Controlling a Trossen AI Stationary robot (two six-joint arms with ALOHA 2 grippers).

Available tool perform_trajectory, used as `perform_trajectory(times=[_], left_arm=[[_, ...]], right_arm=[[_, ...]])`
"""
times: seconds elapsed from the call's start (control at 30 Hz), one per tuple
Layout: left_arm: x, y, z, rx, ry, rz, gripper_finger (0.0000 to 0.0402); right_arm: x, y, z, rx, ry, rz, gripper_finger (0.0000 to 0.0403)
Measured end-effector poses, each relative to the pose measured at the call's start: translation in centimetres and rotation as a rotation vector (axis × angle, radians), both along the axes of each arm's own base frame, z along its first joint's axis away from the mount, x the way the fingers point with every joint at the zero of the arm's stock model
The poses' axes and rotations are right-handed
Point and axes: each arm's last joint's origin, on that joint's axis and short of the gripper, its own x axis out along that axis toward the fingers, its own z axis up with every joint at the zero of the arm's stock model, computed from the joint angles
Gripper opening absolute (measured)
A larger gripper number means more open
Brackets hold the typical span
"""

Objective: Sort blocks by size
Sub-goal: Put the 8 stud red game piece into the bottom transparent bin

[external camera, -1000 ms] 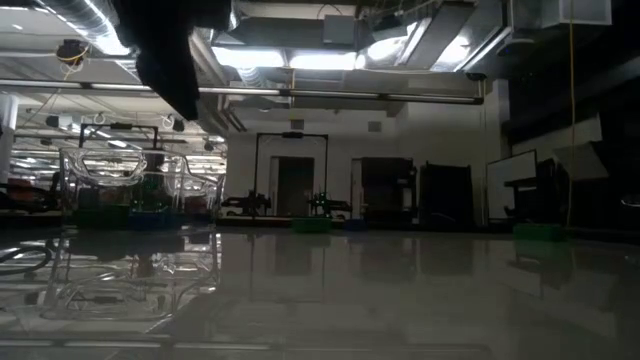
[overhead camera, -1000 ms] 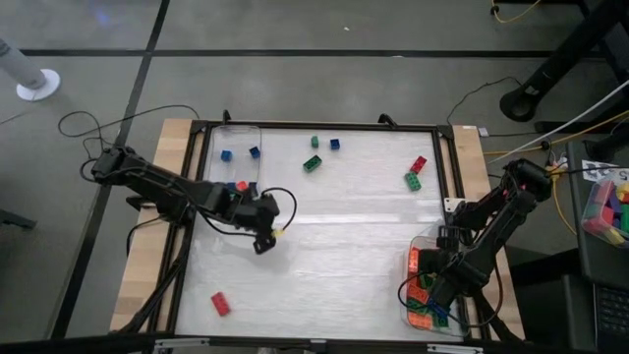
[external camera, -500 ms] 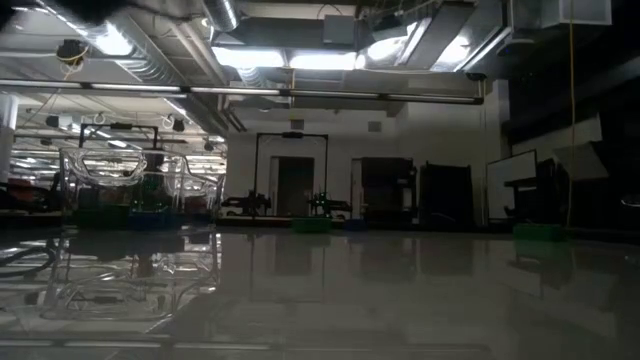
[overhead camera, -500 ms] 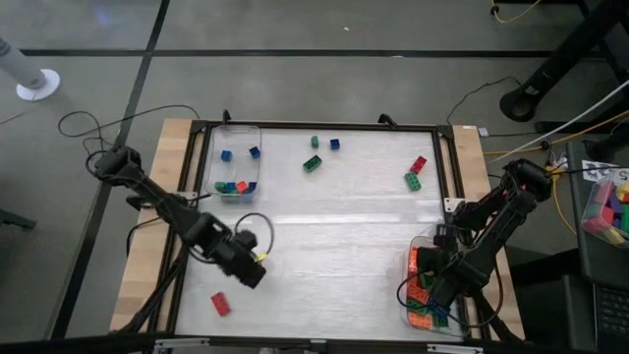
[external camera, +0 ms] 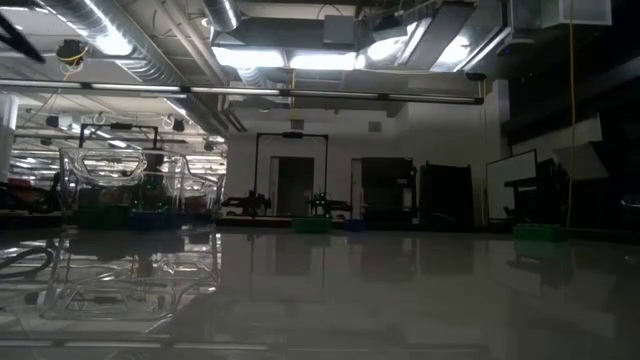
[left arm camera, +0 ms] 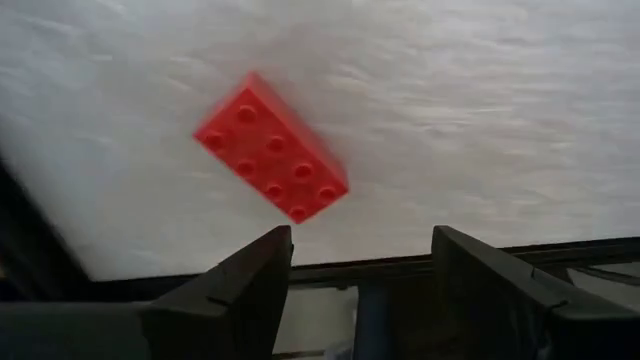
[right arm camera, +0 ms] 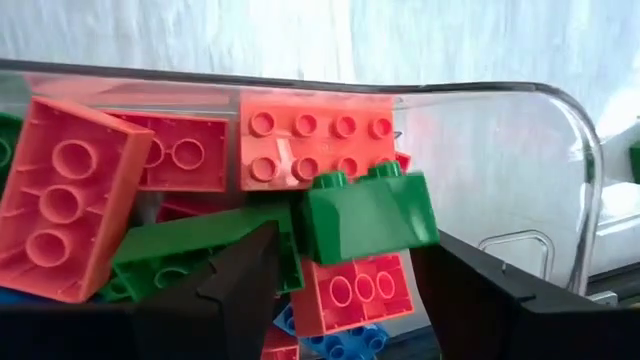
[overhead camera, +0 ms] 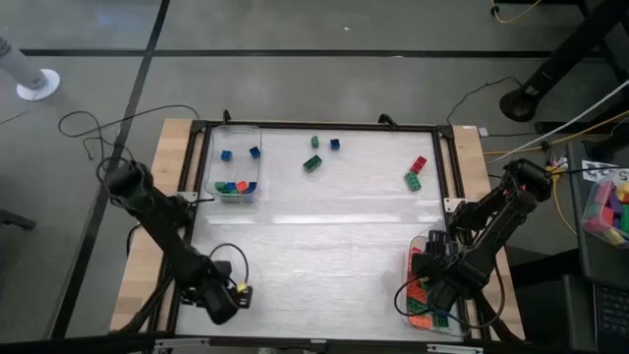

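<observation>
A long red block [left arm camera: 270,160] lies flat on the white table near its near left corner. My left gripper [left arm camera: 360,245] hovers open just above it and hides it in the high view [overhead camera: 224,300]. My right gripper [overhead camera: 432,287] stands open over a clear tray [right arm camera: 590,170] at the near right. That tray holds a heap of long red, orange, green and blue blocks [right arm camera: 330,190], with nothing between the fingers. Another clear tray [overhead camera: 236,138] at the far left holds several tiny blocks [overhead camera: 234,186].
Loose blocks lie at the far side: two green [overhead camera: 313,163] [overhead camera: 314,143] and a blue one [overhead camera: 334,144] in the middle, a red [overhead camera: 419,164] and a green one [overhead camera: 413,180] to the right. A black frame [overhead camera: 324,126] rims the table.
My left gripper has swung from beside the far left tray toward the table's near edge and come down over the red block, rolling its wrist on the way. Its fingers have stayed open. The red block has not moved.
</observation>
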Motion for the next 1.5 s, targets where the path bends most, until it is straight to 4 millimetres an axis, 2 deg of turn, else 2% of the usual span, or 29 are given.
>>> perform_trajectory(times=[0.3, 0.53, 0.83, 1.23, 1.5], left_arm=[[0.9, -1.9, -3.3, -0.097, 0.148, -0.036, 0.0230], [0.7, -1.6, -3.4, -0.061, 0.167, -0.020, 0.0230], [-0.1, -0.3, -3.7, 0.063, 0.274, 0.014, 0.0230], [-0.2, 0.2, -3.9, 0.153, 0.240, -0.013, 0.0230], [-0.1, 0.1, -6.0, 0.244, 0.289, -0.057, 0.0230]], right_arm=[[0.1, 0.1, 0.0, 0.008, -0.005, 0.000, 0.0225], [0.1, 0.1, 0.0, 0.008, -0.005, 0.000, 0.0225], [0.1, 0.1, 0.0, 0.012, -0.008, 0.000, 0.0225], [0.1, 0.1, 0.0, 0.014, -0.010, 0.000, 0.0225], [0.2, 0.3, 0.0, 0.027, -0.018, 0.001, 0.0225]])
